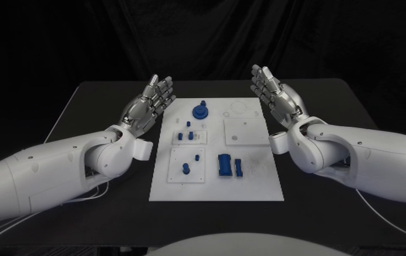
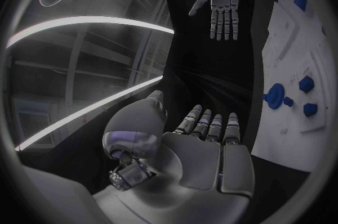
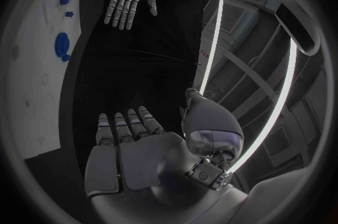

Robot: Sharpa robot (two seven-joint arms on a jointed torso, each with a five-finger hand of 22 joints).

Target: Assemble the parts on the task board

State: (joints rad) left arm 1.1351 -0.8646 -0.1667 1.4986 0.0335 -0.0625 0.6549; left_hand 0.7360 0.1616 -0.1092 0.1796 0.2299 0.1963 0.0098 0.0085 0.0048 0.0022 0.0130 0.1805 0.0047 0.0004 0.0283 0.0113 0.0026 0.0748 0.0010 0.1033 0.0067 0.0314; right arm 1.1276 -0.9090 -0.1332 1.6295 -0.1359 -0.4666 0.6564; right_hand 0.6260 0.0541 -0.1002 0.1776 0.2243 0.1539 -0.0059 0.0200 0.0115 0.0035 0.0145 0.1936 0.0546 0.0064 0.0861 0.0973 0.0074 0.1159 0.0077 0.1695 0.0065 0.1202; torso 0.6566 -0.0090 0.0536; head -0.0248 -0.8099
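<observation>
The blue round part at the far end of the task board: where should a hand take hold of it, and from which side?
Probably from above, by the short stem that seems to stand up at the far edge of the blue round part. Its disc sits low against the task board, so the rim offers little to grip. Both the left hand and the right hand are open beside the board; either could reach.

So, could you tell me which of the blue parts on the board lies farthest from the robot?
The round, gear-like blue part with a knob at its far edge, at the task board's far end between the two hands; the other blue parts lie nearer the robot.
</observation>
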